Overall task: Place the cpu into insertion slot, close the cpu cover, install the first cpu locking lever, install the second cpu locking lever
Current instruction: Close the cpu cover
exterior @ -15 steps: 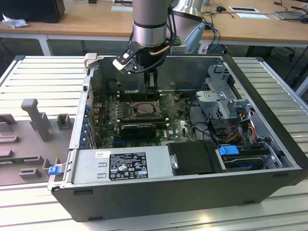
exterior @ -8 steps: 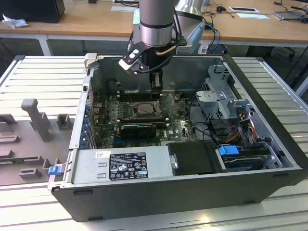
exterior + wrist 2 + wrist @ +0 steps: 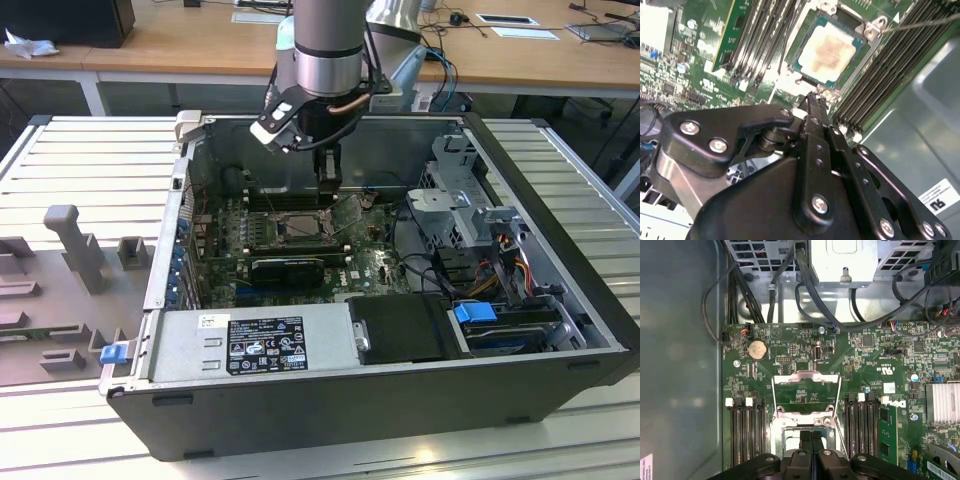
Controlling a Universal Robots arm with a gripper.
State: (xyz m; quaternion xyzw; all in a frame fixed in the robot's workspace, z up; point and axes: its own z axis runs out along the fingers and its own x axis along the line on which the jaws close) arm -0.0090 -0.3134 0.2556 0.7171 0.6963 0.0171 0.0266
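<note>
Open computer case point(image 3: 300, 420) is laid on slatted bench point(image 3: 90, 150). Power supply point(image 3: 250, 340) is seen inside, with drive cage point(image 3: 460, 200) at exterior view's right. Green motherboard point(image 3: 865, 365) is fitted with coin cell battery point(image 3: 757, 349), memory slots point(image 3: 746, 430) and finned heatsink point(image 3: 942, 402). Black cables point(image 3: 810, 285) are routed past board edge. Grey fixture blocks point(image 3: 75, 245) are set beside case.

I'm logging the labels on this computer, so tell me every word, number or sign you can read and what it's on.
No text can be quoted reliably. Print that shows:
Black label on the power supply, exterior view: lines too small to read.
White sticker on the case panel, second wrist view: blurred and cut off by the picture's edge.
White markings on the green circuit board, first wrist view: too small to read.
</note>
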